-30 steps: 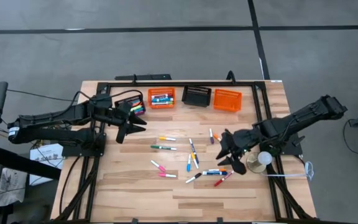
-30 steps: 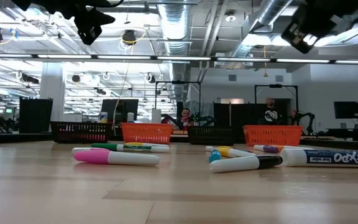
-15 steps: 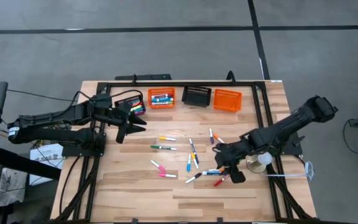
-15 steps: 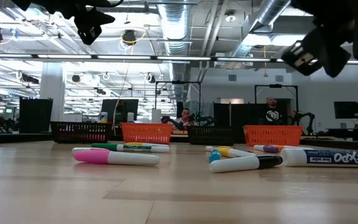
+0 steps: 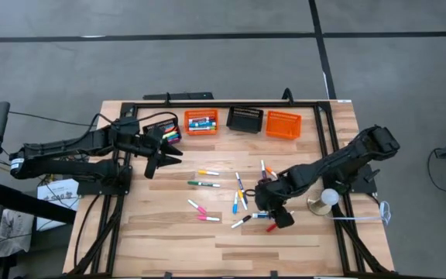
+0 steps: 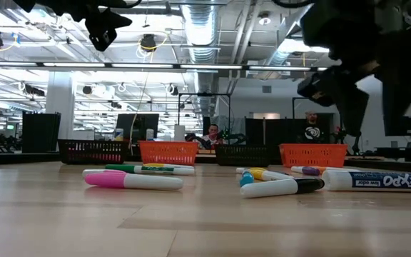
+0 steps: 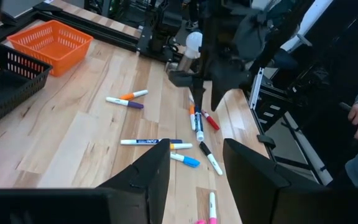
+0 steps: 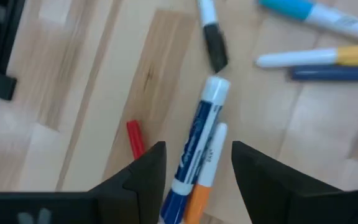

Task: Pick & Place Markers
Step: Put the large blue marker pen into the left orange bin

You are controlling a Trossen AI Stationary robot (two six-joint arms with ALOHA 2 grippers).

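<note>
- Two dark arms work over a wooden table (image 5: 169, 232) in the high view. The left gripper (image 5: 163, 157) hovers near the left black basket (image 5: 166, 133), which holds several markers. Next along the far edge come an orange basket (image 5: 201, 122) with markers inside, a second black basket (image 5: 245, 119) and another orange basket (image 5: 283, 124).
- In the same view, loose markers (image 5: 238, 198) lie scattered across the table's middle: a green one (image 5: 203, 184), two pink ones (image 5: 201, 212), and blue, yellow, orange and white ones. The right gripper (image 5: 273, 208) is low over the right side of that scatter.
- The low view shows a pink marker (image 6: 133, 180) lying nearest, a white marker with a black cap (image 6: 282, 187), and a large blue-lettered marker (image 6: 378, 180) at the right. The right gripper's dark bulk (image 6: 355, 78) hangs above them.
- In the left wrist view, the left gripper (image 7: 194, 165) shows its two fingers spread apart with nothing between them. Farther off, the right arm's gripper (image 7: 207, 93) points down at a cluster of markers.
- The right wrist view shows the right gripper (image 8: 194, 165) with its fingers parted and empty, directly above a blue-and-white marker (image 8: 194, 149) lying touching an orange-and-white one (image 8: 205, 171). A red marker (image 8: 135, 138) lies just beside them.
</note>
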